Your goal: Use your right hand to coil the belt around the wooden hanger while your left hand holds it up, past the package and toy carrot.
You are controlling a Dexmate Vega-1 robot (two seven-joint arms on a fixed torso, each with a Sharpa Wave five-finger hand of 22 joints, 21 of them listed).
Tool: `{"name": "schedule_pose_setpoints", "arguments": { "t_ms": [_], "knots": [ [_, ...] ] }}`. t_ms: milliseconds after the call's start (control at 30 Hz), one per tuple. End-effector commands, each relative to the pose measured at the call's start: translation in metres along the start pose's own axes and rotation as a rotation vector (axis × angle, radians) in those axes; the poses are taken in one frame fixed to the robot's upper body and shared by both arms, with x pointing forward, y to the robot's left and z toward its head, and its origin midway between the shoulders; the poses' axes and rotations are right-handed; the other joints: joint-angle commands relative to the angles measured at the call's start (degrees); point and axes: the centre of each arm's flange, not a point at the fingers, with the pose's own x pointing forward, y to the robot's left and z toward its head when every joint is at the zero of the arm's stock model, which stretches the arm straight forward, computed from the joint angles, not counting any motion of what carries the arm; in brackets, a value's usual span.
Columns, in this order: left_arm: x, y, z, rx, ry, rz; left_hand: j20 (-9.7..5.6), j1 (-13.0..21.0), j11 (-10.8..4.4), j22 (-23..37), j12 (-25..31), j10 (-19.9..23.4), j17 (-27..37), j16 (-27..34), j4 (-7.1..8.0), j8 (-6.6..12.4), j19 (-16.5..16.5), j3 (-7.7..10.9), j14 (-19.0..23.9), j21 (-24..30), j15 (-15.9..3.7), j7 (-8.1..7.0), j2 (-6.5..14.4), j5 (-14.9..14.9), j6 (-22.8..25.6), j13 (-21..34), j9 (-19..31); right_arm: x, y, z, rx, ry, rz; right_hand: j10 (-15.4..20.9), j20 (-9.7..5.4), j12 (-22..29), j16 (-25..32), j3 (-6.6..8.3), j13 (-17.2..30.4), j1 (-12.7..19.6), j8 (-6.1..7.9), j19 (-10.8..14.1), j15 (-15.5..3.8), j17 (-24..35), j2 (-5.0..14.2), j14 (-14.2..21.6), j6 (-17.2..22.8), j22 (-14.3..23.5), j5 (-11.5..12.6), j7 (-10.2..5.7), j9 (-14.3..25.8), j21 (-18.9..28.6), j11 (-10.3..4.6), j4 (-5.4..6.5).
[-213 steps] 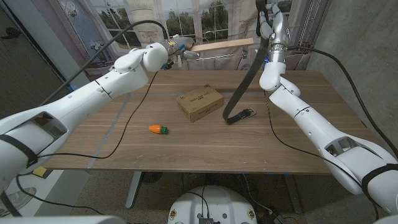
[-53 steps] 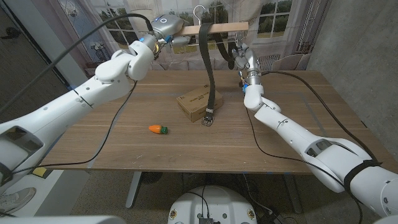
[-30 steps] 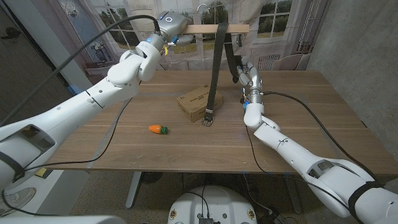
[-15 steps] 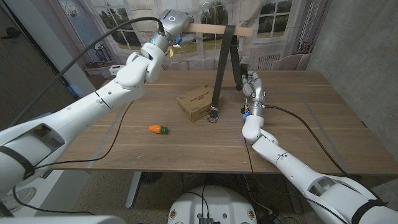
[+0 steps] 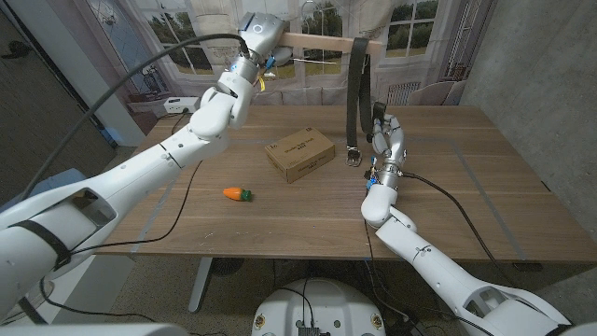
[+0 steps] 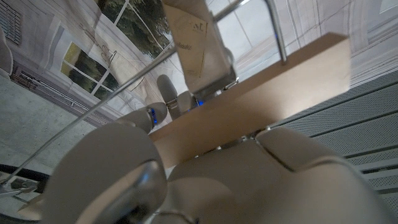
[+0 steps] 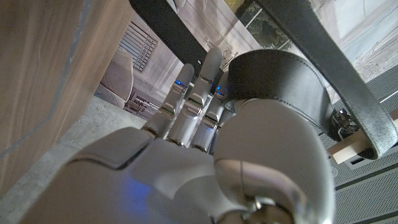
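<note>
My left hand [image 5: 256, 28] grips the wooden hanger [image 5: 322, 39] by one end and holds it high over the table's far side; its fingers wrap the bar [image 6: 261, 87] in the left wrist view. The black belt [image 5: 355, 89] is looped over the bar's other end and hangs straight down, its buckle [image 5: 353, 155] just above the table. My right hand [image 5: 385, 138] stands beside the hanging belt, fingers pointing up. In the right wrist view the belt's tail [image 7: 273, 71] curls around the thumb of that hand [image 7: 186, 168]. The cardboard package [image 5: 300, 155] and toy carrot [image 5: 238, 194] lie on the table.
The wooden table [image 5: 466, 205] has bare surface to the right and along the front. Black cables trail from both arms across it. Windows and a radiator stand behind the far edge.
The hanger has risen and the belt swung right, its buckle leaving the package's side. My right hand has dropped lower and nearer, and the belt now hangs straight.
</note>
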Motion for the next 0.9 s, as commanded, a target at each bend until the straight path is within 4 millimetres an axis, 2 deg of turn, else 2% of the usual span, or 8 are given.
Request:
{"name": "schedule_pose_setpoints", "arguments": {
  "t_ms": [33,300,467,900],
  "knots": [
    [-0.016,-0.013,-0.006,-0.172,0.146,0.191,-3.10,-0.06,-0.43,0.19,0.46,0.39,0.30,0.35,-0.41,0.63,0.59,0.16,0.38,0.31,0.03,0.32,1.09,-0.04,0.62,0.16,0.25,-0.007,-0.023,0.026,-0.081,-0.110,-0.148,4.55,-0.47,2.73,-0.23,0.47,7.50,0.50,7.47,-0.08,-3.98,0.08,0.77,0.77,3.06,0.07,0.42,2.64,16.91,0.54,0.04,0.08],
    [-0.026,-0.043,-0.014,-0.448,0.273,0.102,-3.27,0.02,-0.55,0.35,0.47,0.79,0.85,0.96,-0.44,0.83,0.82,0.12,0.67,0.40,0.00,0.85,1.56,-0.37,0.86,0.17,0.40,0.005,-0.034,0.053,-0.126,-0.217,-0.206,4.69,-0.48,2.84,-0.20,0.44,7.58,0.43,7.46,-0.03,-3.95,0.08,0.68,1.00,3.11,0.01,0.41,2.55,16.79,0.78,-0.05,0.06],
    [-0.026,-0.058,-0.016,-0.571,0.319,0.023,-3.49,0.18,-0.68,0.52,0.55,1.30,0.77,1.01,-0.52,0.87,1.39,0.18,0.71,0.62,0.08,1.29,2.02,-0.59,1.01,0.17,0.38,0.009,-0.040,0.065,-0.139,-0.267,-0.248,4.67,-0.53,2.81,-0.20,0.42,7.53,0.40,7.45,-0.08,-3.98,0.08,0.65,1.08,3.14,-0.02,0.41,2.49,16.71,0.89,-0.10,0.04],
    [-0.019,-0.071,-0.032,-0.957,0.434,-0.122,-3.65,0.43,-0.43,1.05,0.51,1.58,1.12,1.70,-0.68,1.03,1.82,0.14,0.79,0.72,0.10,2.11,2.80,-1.28,1.14,0.19,0.67,0.008,-0.049,0.076,-0.155,-0.320,-0.291,4.77,-0.64,2.91,-0.31,0.39,7.60,0.33,7.51,-0.23,-3.98,0.06,0.59,1.10,3.04,-0.08,0.40,2.22,16.74,1.21,-0.40,-0.06]
  ]
}}
